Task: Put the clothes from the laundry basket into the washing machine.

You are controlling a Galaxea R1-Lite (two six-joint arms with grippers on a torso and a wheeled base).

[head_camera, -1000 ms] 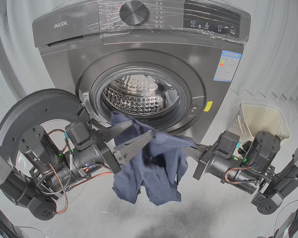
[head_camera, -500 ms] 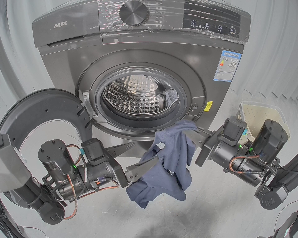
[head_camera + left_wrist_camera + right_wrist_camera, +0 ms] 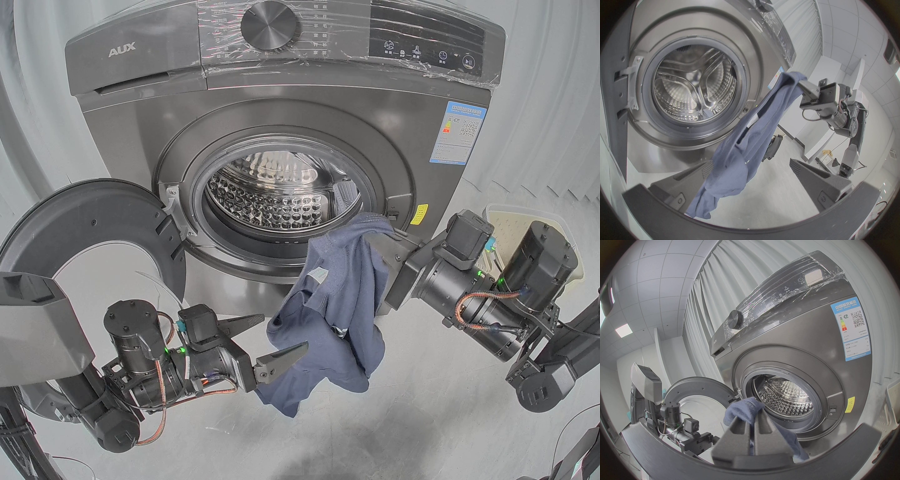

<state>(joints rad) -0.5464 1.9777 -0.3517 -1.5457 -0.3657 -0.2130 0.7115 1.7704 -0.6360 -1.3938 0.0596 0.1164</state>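
A navy blue garment [image 3: 340, 306] hangs from my right gripper [image 3: 375, 236], which is shut on its top edge just in front of the lower right rim of the washing machine's open drum [image 3: 275, 187]. In the right wrist view the shut fingers [image 3: 765, 430] pinch the blue cloth [image 3: 742, 408] before the drum [image 3: 784, 399]. My left gripper [image 3: 284, 334] is open, low and to the left of the garment. The cloth's lower folds [image 3: 731, 162] hang beside one finger [image 3: 684, 181]; I cannot tell whether they touch. The laundry basket [image 3: 531, 231] stands behind my right arm.
The washer's round door [image 3: 87, 225] is swung wide open on the left, above my left arm. The grey floor [image 3: 425, 412] in front of the machine is bare. White curtains [image 3: 550, 112] hang on both sides of the machine.
My left gripper has let the garment slip out and dropped down. My right gripper has carried the garment up and toward the drum opening.
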